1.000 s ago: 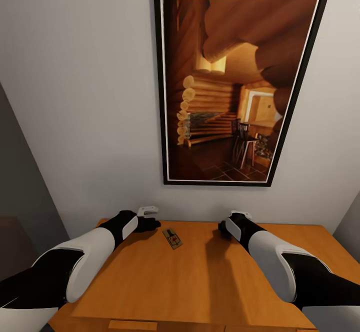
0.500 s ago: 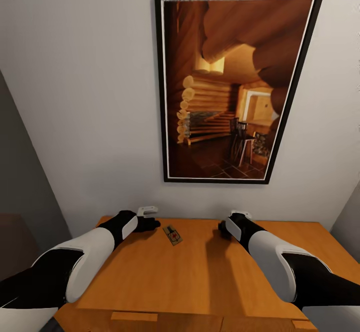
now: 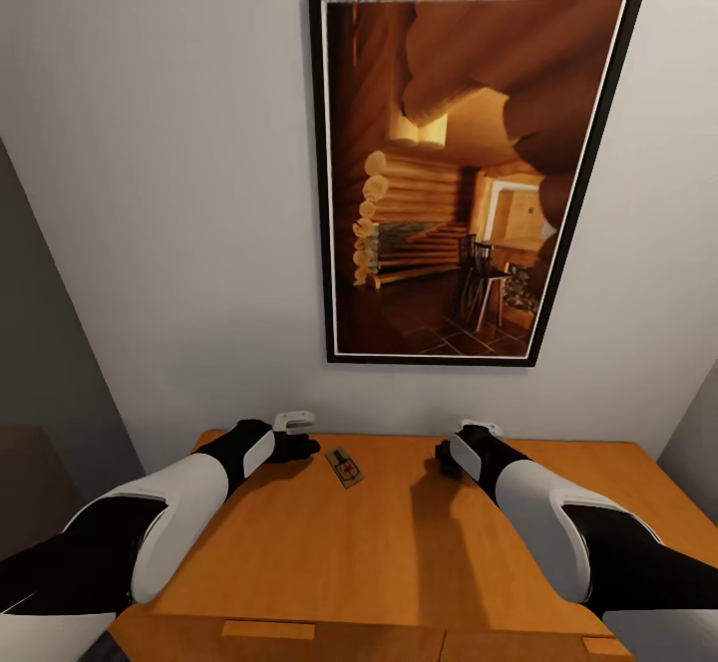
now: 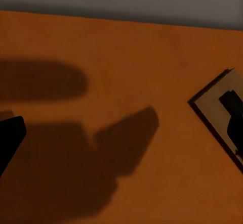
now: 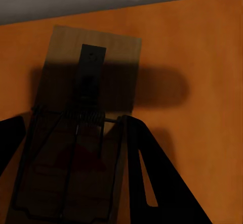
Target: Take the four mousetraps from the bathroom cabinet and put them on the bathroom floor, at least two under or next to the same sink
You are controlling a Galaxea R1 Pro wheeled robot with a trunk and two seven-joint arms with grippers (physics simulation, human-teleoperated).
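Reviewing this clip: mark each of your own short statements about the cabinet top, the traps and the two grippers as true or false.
1. A mousetrap lies on the cabinet top between the two arms. True.
2. The left gripper holds that mousetrap. False: it sits beside the trap, apart from it.
3. A framed picture hangs on the wall above the cabinet. True.
4. The right gripper hangs over bare wood. False: the right wrist view shows a second mousetrap lying between its fingers.
5. All four mousetraps lie on the tiled floor. False: two are on the cabinet.
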